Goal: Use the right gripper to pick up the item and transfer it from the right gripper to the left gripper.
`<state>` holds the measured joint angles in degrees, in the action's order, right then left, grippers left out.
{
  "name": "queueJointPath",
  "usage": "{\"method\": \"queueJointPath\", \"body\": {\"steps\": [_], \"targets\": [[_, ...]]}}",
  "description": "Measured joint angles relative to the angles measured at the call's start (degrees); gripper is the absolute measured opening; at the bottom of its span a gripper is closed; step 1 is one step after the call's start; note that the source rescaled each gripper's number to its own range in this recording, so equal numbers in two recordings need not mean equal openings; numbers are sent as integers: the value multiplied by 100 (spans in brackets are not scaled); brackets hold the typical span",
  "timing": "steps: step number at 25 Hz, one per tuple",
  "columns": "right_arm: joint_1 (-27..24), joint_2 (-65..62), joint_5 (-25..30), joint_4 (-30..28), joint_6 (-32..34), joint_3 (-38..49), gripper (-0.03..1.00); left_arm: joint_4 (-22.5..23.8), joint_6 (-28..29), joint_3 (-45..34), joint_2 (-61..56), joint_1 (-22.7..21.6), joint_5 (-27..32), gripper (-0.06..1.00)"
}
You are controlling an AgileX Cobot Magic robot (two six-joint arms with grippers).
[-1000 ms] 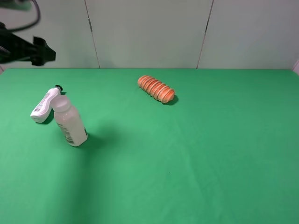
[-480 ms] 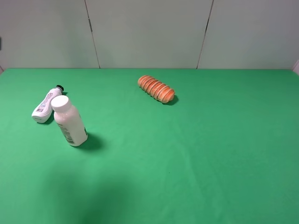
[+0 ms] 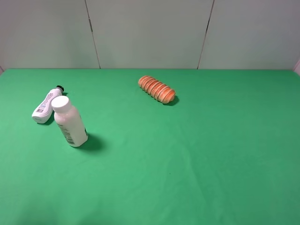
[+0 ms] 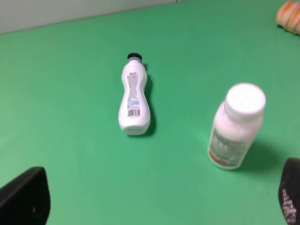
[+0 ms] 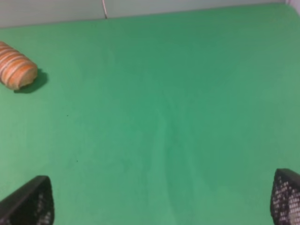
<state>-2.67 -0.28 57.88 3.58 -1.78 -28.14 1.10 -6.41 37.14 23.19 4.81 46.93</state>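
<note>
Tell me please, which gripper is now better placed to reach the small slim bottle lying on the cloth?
Left. The left gripper, open, looks straight at the slim bottle beside the capped bottle. The right gripper sees only the bread roll. Yet the task gives the pickup to the right.

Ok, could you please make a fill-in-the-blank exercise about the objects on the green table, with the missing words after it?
1. The slim white bottle with the black tip is ____ on the table, not standing.
2. The larger bottle has a ____ cap.
3. The striped bread roll is ____ in colour.
4. The left gripper has its jaws ____, with nothing between them.

Missing words: lying; white; orange; open
</note>
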Motion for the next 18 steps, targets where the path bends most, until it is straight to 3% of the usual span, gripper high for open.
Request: {"method": "queueJointPath", "body": {"steps": [5,11,18], "targets": [[0,0,0,0,0,0,100,-7,-190,-200,-547,0,97,100],[0,0,0,0,0,0,100,-434,-220,-204,-1094,0,1002,100],[0,0,0,0,0,0,100,-660,-150,-392,-1297,0,1658,100]]}}
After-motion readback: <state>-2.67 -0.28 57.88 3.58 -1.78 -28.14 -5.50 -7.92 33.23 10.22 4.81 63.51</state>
